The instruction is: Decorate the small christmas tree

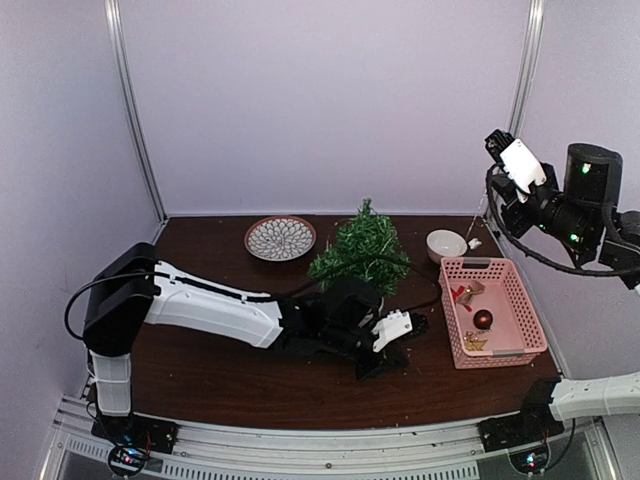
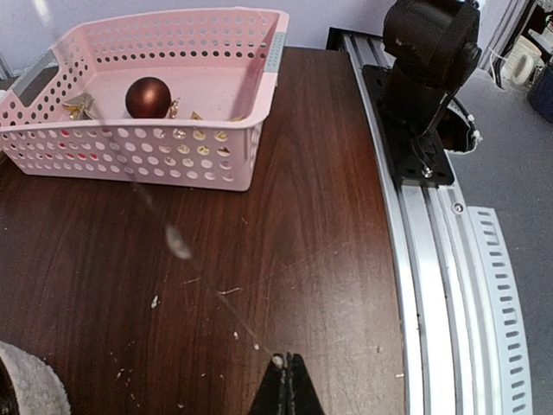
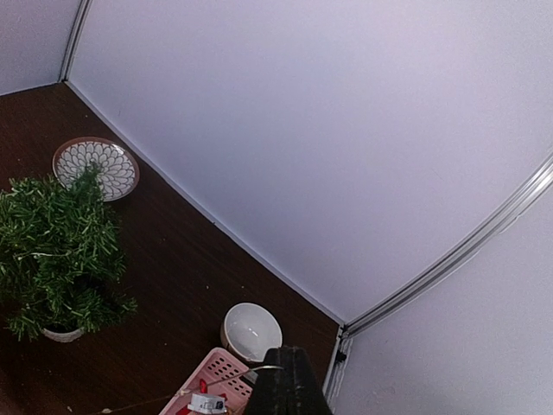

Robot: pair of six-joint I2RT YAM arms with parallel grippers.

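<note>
- Near the middle of the top view, on the brown table (image 1: 200, 380), stands the small christmas tree (image 1: 362, 248). I think it sits in the middle so both arms can get to it.
- It stands straight up. Its long line runs up and down, with the tip on top and the white pot (image 3: 62, 333) at the bottom. I see no decorations on it yet.
- At the right of the top view, a pink basket (image 1: 528, 320) sits beside the tree but does not touch it. A dark red ball (image 1: 483, 319) and some gold bits (image 1: 473, 342) lie inside. They are likely kept there so they stay in one easy spot.
- The left gripper (image 2: 287, 380) is down low over the table, just in front of the tree. Its fingers are pressed together.
- A thin pale thread (image 2: 179, 244) seems to run up from the tips toward the basket. I cannot tell if it is pinched or what it is tied to.
- The right gripper (image 3: 289, 380) is held up high at the right, well away from the tree, and looks down on it. Its fingers are together too.
- A white bowl (image 1: 446, 244) and a patterned plate (image 1: 280, 238) sit behind the tree, near the back wall.
</note>
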